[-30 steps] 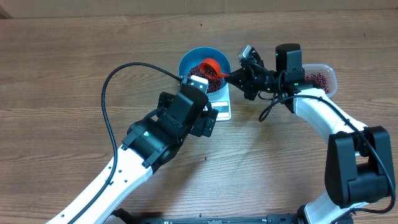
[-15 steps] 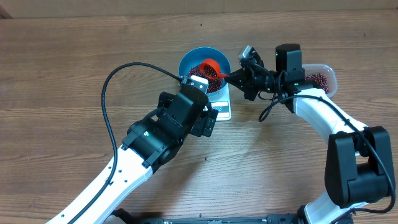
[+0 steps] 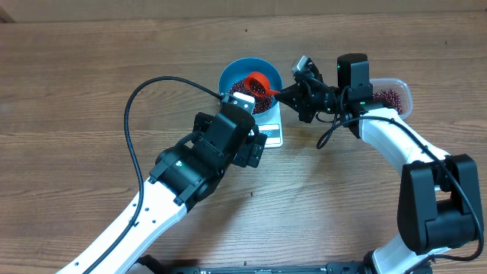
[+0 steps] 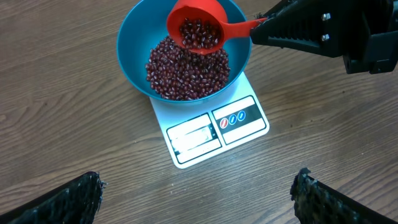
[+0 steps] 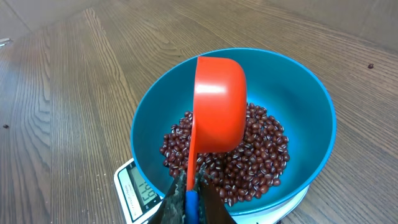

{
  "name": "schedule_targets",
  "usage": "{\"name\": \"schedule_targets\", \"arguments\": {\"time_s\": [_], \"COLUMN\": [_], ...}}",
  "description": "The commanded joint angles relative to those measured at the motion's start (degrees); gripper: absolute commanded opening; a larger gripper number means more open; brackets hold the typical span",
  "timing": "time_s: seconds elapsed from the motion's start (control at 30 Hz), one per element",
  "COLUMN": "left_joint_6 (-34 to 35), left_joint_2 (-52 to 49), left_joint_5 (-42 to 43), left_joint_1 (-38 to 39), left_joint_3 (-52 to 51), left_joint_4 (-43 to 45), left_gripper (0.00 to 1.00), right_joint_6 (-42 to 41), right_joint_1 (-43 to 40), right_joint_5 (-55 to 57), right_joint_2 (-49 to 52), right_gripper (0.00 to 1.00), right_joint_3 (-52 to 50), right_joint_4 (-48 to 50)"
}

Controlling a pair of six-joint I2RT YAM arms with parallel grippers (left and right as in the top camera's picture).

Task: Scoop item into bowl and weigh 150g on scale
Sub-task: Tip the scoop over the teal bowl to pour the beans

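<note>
Hovering over bowl: scoop, handle toward right fingers clamped on it | left fingers spread, empty

Dark red-brown beans lie heaped in the deep blue bowl, which sits upright on the small white scale

I record a red scoop, handle pointing right; a clear plastic tub at far right; a wood-grain counter underneath.
</note>
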State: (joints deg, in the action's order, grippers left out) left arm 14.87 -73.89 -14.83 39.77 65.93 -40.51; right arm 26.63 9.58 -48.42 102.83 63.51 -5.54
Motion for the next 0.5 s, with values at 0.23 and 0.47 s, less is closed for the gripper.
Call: {"name": "schedule_targets", "arguments": {"time_s": [0.23, 0.47], "left_joint_6": [0.37, 0.37], "left_joint_2": [0.48, 0.48], "left_joint_5": [-0.59, -0.59], "left_joint_1": [0.0, 0.0], "left_joint_3": [-0.15, -0.15], "left_joint_4": [0.2, 0.2], "left_gripper": [1.0, 1.0], "right_joint_6": [2.38, 2.36], "right_joint_1": [0.11, 0.11], "right_joint_5": [0.0, 3.3], "right_joint_2": [-0.09, -0.09], "right_gripper": [0.04, 0.04], "right_joint_3": [0.2, 0.2], "right_joint_4": [0.9, 0.98]}}
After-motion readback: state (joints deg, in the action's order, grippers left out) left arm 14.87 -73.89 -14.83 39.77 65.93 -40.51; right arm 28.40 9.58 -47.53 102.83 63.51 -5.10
